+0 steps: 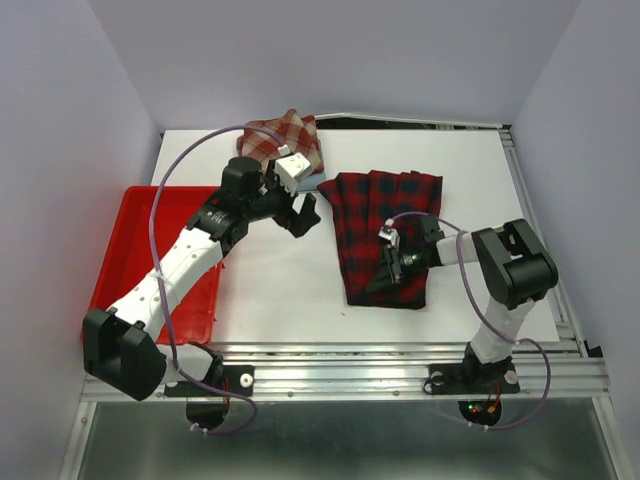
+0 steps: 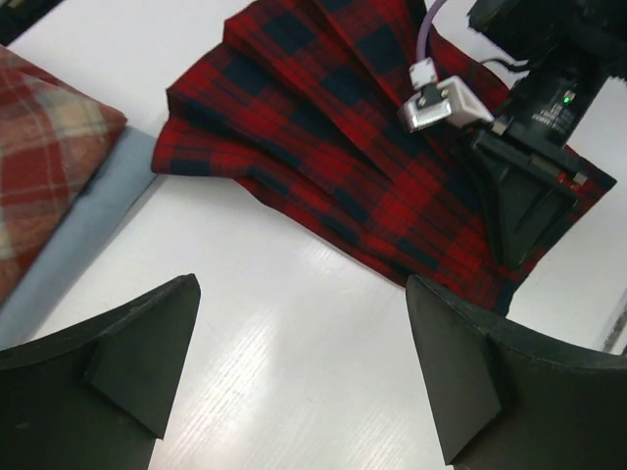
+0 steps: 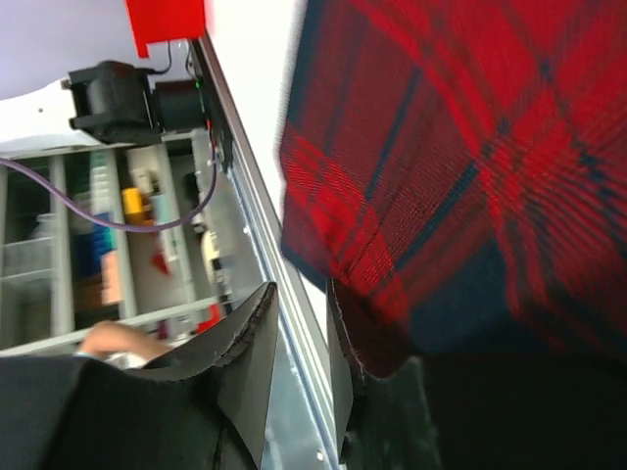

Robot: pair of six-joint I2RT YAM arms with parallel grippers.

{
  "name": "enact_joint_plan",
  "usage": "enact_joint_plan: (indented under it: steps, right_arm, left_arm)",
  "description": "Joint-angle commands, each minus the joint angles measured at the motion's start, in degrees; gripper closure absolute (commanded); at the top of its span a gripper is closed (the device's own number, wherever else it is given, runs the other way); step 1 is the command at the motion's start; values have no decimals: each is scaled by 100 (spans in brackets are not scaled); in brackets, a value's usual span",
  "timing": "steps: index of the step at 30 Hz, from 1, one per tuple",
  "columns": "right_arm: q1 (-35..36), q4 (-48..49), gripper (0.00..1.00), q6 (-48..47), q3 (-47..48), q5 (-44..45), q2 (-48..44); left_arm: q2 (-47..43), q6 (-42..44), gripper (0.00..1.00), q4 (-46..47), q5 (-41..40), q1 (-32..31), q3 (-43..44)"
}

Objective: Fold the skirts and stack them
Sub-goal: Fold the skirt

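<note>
Where the top view looks down on the table (image 1: 280, 290), we see the left gripper (image 1: 305, 215) spread wide and empty over bare tabletop. The red and navy plaid skirt (image 1: 385, 220) lies flat just off its fingertips. The brick-red and cream check skirt (image 1: 285, 135) lies close beyond its wrist. A red tray (image 1: 130, 250) sits well back from that hand, beside its arm. The right gripper (image 1: 380, 283) is down on the near-left part of the plaid skirt.

In the left wrist view, the two fingers (image 2: 127, 343) stand far apart, with only white table between them. Ahead of them the plaid skirt lies in pleats, and the right gripper rests on its far right portion. Ahead and to the left, the check skirt lies on top of the light blue skirt (image 2: 98, 206), whose edge shows alongside it.

In the right wrist view, the fingers (image 3: 245, 362) stand a narrow way apart, and the table's rail shows through the gap. A corner of plaid cloth lies against the right-hand finger. We cannot tell whether it is pinched.
</note>
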Motion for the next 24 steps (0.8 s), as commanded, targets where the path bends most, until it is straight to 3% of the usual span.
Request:
enact_joint_plan:
  steps: [1, 6, 9, 12, 17, 20, 24]
  right_arm:
    - [298, 1996, 69, 1293, -449, -111, 404]
    - [299, 1515, 71, 1075, 6, 328, 1318]
    - [246, 1039, 72, 793, 481, 663, 1512]
    - [246, 732, 72, 495, 789, 673, 1539]
    - [246, -120, 61, 29, 1131, 497, 662]
    - [246, -1049, 51, -558, 1666, 671, 29]
    - [246, -1826, 47, -1140, 2029, 1295, -446]
  left_arm:
    - [-129, -174, 1, 402, 457, -8, -289]
    - [-217, 97, 1, 281, 397, -262, -606]
    - [-226, 975, 1, -62, -25, -631, -702]
    - [-577, 1916, 1, -11, -911, -1781, -1352]
    - [-578, 2855, 1, 648, -2607, -3119, -2073]
    - [-437, 3375, 1, 1104, -2837, -3374, -2364]
    - [-244, 4474, 1, 1465, -2549, -3445, -2530]
